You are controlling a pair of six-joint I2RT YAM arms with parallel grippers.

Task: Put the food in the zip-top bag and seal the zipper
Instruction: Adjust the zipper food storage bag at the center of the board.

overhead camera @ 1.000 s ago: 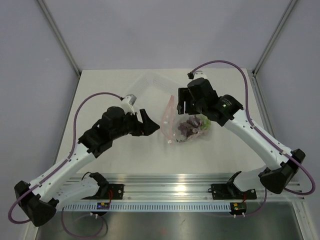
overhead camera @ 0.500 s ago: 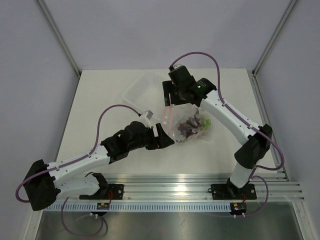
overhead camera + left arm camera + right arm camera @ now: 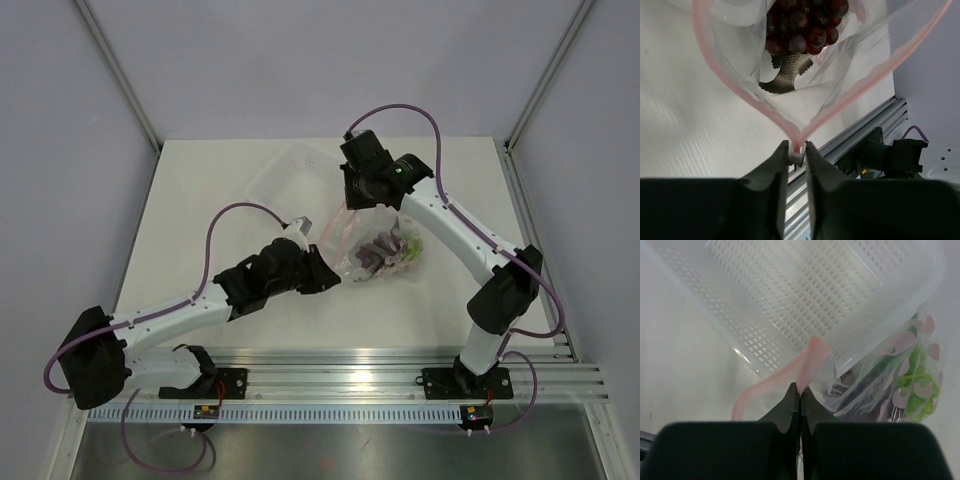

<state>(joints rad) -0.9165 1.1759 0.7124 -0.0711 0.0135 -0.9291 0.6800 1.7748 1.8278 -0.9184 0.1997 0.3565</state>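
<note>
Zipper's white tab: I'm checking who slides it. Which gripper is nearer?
Left. The left gripper is closed on the tab; the right gripper clamps the pink strip at its other end.

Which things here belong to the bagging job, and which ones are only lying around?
Job: bag, zipper, grapes, fish, lettuce, left gripper and right gripper, each shut on the zipper.
Lying about: tray.
</note>
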